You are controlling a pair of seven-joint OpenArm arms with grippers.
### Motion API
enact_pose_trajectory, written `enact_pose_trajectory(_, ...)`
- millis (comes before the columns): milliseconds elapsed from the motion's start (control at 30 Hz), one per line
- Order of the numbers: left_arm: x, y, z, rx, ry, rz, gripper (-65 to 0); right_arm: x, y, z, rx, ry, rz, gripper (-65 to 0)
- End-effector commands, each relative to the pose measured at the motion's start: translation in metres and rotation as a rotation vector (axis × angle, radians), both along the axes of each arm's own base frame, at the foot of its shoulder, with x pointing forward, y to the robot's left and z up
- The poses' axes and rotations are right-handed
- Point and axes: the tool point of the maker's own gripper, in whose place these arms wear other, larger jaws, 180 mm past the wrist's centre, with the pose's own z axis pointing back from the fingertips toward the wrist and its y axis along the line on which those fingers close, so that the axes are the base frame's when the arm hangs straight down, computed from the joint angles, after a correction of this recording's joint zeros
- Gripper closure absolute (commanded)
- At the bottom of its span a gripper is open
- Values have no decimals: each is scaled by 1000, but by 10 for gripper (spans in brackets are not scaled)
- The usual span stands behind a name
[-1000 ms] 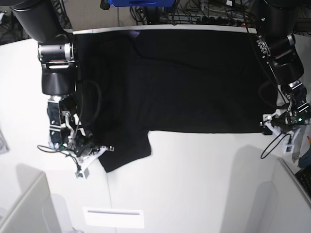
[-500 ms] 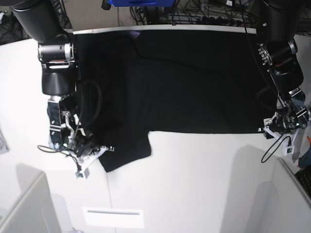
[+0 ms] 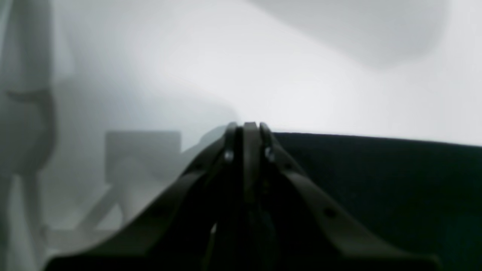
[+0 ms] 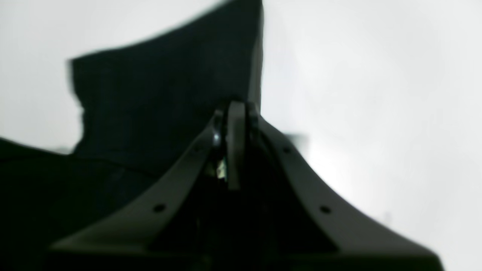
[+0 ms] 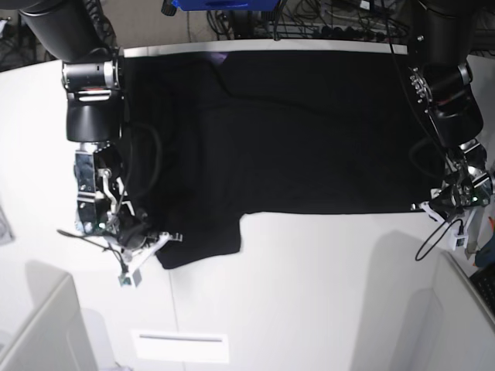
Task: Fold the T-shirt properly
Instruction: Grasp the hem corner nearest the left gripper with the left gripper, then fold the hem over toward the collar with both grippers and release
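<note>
The black T-shirt point(image 5: 309, 131) lies spread flat, plain side up, over the far half of the white table point(image 5: 309, 294). One sleeve point(image 5: 201, 239) sticks out toward the front at the left. My right gripper point(image 5: 158, 239) is at that sleeve's left edge. In the right wrist view its jaws point(image 4: 235, 105) are pressed together on the sleeve point(image 4: 158, 94). My left gripper point(image 5: 428, 207) is at the shirt's front right corner. In the left wrist view it point(image 3: 244, 126) is shut at the cloth edge point(image 3: 376, 180). No print shows.
Cables point(image 5: 309, 23) and a blue object point(image 5: 224, 4) lie behind the table's far edge. A white label strip point(image 5: 180, 346) sits near the front edge. Grey partition panels stand at the front left point(image 5: 39, 332) and front right point(image 5: 456, 317).
My left gripper has closed, and the shirt's right hem stayed about where it was. The right arm and the sleeve shifted only slightly.
</note>
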Motion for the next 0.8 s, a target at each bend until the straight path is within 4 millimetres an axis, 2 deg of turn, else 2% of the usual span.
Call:
enact_pose_trajectory(0,13,13,27,26,-55,10,0,21,-4,33,2,-97,-5,0)
enact_pose_trajectory(100,13,10,38,8,-54,7,0,17,-10,33,-13,-94,-4,0)
enact_pose_trajectory(167,7,2,40,-37,-73,1,0,12,-9,32,-17,-92,1,0)
enact_pose_trajectory(233,-1,3,46,-51,-81,-7,0,7,-9,31,-21,-98,4,0)
enact_pose_trajectory(433,-32,-6,35,-85,-34,-28,0,-14,-5,26,-25,-108,20,0)
enact_pose_trajectory(567,-49,-8,36,-40,-24,-61,0,-30,-1,33,-31,-123,38,0)
enact_pose_trajectory(667,-64,-11,36,-12,25,-88,0,-43,-20,41,-25,-113,-17,0)
enact_pose_trajectory(767,-78,-10,42,-1,31,-89,0,-56,-30,52,-33,-125,-40,0)
